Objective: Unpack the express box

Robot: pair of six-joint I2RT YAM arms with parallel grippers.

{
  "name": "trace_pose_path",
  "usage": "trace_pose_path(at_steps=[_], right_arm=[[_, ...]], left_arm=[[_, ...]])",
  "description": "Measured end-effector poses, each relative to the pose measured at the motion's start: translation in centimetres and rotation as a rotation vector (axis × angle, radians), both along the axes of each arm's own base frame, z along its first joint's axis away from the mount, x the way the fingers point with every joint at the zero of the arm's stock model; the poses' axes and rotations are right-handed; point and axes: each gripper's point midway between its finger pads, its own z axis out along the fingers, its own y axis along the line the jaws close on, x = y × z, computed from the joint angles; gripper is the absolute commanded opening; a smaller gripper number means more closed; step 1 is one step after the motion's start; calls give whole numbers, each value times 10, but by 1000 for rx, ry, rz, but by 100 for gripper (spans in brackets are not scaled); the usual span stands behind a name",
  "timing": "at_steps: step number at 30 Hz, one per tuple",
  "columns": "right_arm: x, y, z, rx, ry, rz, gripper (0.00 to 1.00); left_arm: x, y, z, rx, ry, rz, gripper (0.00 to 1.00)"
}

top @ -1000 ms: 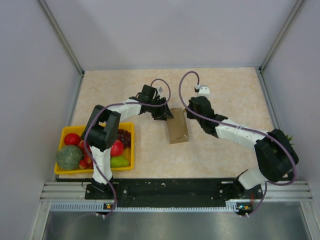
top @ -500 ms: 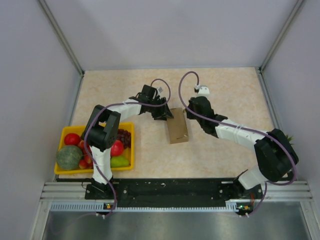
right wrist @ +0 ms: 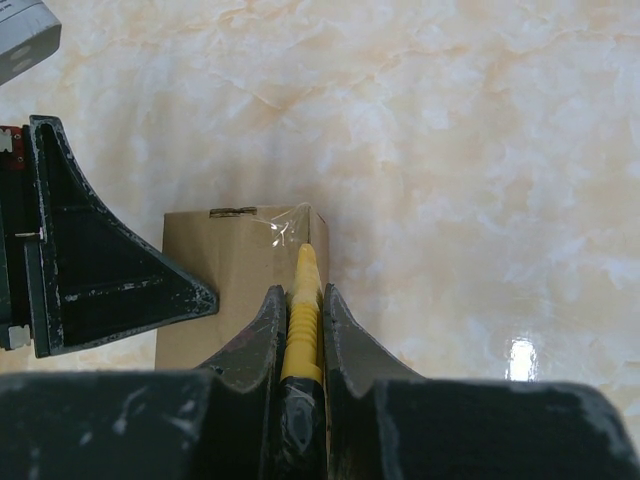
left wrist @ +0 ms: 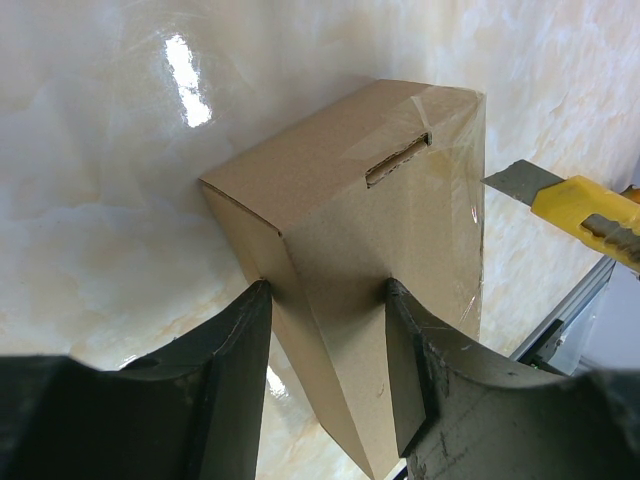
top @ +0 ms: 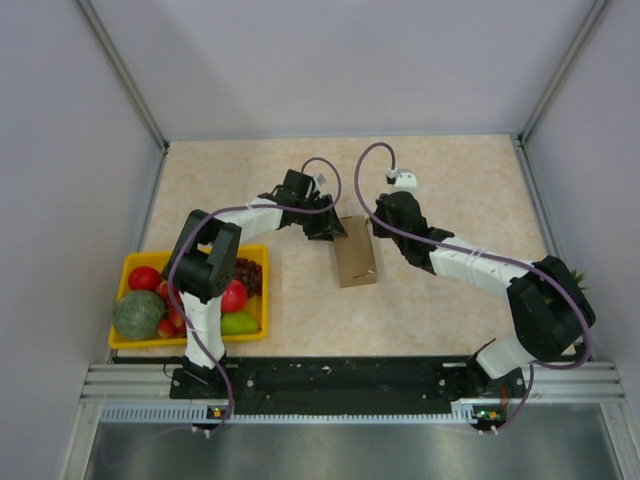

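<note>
Two arms converge on the express box [top: 356,256], which lies flat mid-table, well clear of the yellow fruit tray [top: 128,262] at the near left. The box's long axis runs far-to-near, away from the arm bases, with the near end skewed slightly right. Its far short end sits between the two grippers. The left gripper [left wrist: 325,335] straddles the left long edge near that end, one finger [left wrist: 236,345] on the top face and one against the left side. On the left wrist cam the end face shows a small slot [left wrist: 398,160] and a clear tape [left wrist: 462,190] strip wrapping the edge. The right gripper [right wrist: 302,305] is closed tight on a yellow utility knife [right wrist: 303,290], handle pinched between both fingers and blade pointing away from the wrist. The blade tip [left wrist: 518,182] sits right at the taped corner of the box; can't tell if it's touching or a hair off. The table [top: 460,190] is beige marble-pattern.
</note>
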Motion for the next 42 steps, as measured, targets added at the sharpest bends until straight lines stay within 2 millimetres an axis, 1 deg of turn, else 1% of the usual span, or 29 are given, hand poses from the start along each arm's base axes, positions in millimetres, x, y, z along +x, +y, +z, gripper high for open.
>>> trace_pose_path(at_steps=[21, 29, 35, 39, 42], right_arm=[[-2, 2, 1, -59, -17, 74, 0], [-11, -4, -1, -76, -5, 82, 0], [-15, -3, -4, -76, 11, 99, 0], [-15, -3, -2, -73, 6, 98, 0], [-15, -4, 6, -62, -11, 93, 0]], left_arm=[[1, 1, 1, 18, 9, 12, 22], [2, 1, 1, 35, 35, 16, 20], [2, 1, 1, 35, 47, 18, 20], [2, 0, 1, 35, 50, 20, 19], [2, 0, 1, 35, 51, 21, 19]])
